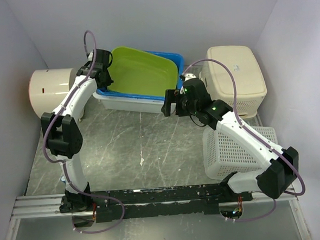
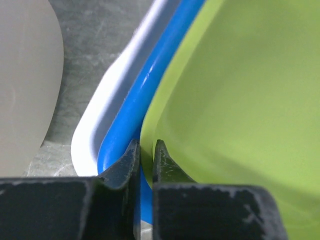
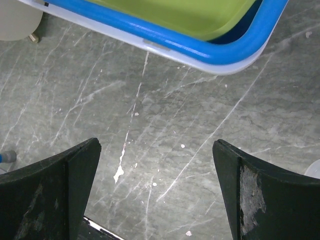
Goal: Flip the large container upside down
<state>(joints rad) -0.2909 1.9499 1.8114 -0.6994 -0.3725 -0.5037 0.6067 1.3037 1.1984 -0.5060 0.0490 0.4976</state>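
Note:
The large container, a lime-green tub [image 1: 141,72], sits nested inside a blue tub [image 1: 175,58], which sits in a white tub [image 1: 129,103] at the back of the table. My left gripper [image 2: 146,145] is shut on the green tub's left rim [image 2: 150,115]. One finger stands inside the green tub, the other between the green and blue walls. In the top view the left gripper [image 1: 104,80] is at the tubs' left end. My right gripper [image 3: 156,145] hangs open above bare table, just in front of the tubs' right corner [image 3: 240,47], holding nothing.
A beige cylinder [image 1: 52,91] lies left of the tubs. A beige basket [image 1: 236,77] rests bottom up at the back right. In front of it stands a white mesh basket [image 1: 235,148]. A black rail [image 1: 154,199] runs along the near edge.

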